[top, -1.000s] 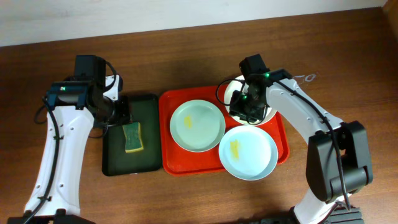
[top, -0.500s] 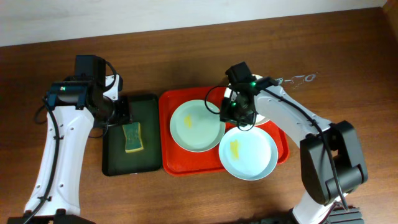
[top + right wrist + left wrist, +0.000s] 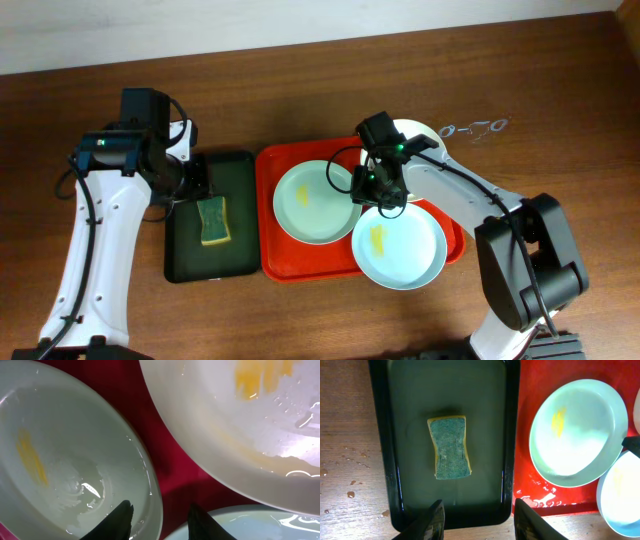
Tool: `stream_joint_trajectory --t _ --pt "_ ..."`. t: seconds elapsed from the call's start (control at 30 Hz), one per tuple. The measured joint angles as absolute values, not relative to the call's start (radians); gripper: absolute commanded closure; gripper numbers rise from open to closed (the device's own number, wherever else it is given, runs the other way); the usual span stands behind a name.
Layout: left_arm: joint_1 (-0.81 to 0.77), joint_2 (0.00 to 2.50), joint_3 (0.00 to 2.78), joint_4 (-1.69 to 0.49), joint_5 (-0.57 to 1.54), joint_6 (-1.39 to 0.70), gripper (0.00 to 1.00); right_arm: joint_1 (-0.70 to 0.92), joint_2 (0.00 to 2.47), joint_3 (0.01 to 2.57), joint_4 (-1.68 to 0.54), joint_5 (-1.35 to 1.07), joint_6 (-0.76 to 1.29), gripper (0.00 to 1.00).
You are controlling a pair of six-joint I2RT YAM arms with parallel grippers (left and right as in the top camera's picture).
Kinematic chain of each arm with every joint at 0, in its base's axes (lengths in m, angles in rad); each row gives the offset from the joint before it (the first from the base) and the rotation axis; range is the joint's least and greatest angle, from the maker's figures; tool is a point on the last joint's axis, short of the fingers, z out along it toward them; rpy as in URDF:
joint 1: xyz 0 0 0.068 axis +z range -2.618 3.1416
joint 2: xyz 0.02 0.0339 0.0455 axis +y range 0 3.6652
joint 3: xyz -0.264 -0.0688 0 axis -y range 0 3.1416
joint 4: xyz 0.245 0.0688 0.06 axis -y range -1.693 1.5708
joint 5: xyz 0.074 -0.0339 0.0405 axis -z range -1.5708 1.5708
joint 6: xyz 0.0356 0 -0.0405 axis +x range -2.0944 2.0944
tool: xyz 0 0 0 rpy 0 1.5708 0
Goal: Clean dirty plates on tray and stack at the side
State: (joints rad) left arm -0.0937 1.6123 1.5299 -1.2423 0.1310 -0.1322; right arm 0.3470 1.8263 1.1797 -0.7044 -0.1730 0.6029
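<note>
Lying on the red tray (image 3: 268, 262), all three plates are waiting dirty and unstacked. One mint plate (image 3: 312, 208) is sitting in the tray's left half, the second mint plate (image 3: 405, 258) at the tray's near right corner, and the cream plate (image 3: 420, 132) at its far right corner. What is changing is the right gripper (image 3: 376, 190): a second ago it was hovering over the cream plate, and it is now arriving near the tray's centre, leaving that plate largely uncovered. In the right wrist view its fingers (image 3: 122, 515) are standing apart astride the left mint plate's rim, one inside the dish and one over bare tray, not pinching it. This is probably pointing to that plate being picked first. Left of the tray, the left gripper (image 3: 479, 521) is holding where it was, jaws spread and empty, above the sponge (image 3: 450, 447) lying in the green tray (image 3: 410, 390). No wiping is under way yet.
</note>
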Motion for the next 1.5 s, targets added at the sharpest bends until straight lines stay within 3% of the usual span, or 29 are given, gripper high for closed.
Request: stream_joint_trajectory --t 0.6,0.73,0.87,1.0,1.4,1.5 --pt "-0.094 1.612 1.530 -1.242 0.131 -0.132 0.57 0.347 1.826 1.158 -0.659 -0.173 0.604 0.70" --pt "-0.094 1.612 1.530 -1.242 0.131 -0.132 0.57 0.347 1.827 1.118 -0.599 -0.174 0.603 0.81" --pt "-0.094 1.612 1.530 -1.242 0.131 -0.132 0.57 0.347 1.828 1.109 -0.589 -0.177 0.606 0.83" --pt "-0.094 1.612 1.530 -1.241 0.131 -0.132 0.57 0.359 1.828 1.108 -0.567 -0.176 0.608 0.93" --pt "-0.094 1.612 1.530 -1.242 0.131 -0.132 0.57 0.391 1.828 1.097 -0.555 -0.146 0.606 0.87" --pt "-0.094 1.612 1.530 -1.242 0.131 -0.132 0.57 0.392 1.828 1.084 -0.541 -0.146 0.606 0.91"
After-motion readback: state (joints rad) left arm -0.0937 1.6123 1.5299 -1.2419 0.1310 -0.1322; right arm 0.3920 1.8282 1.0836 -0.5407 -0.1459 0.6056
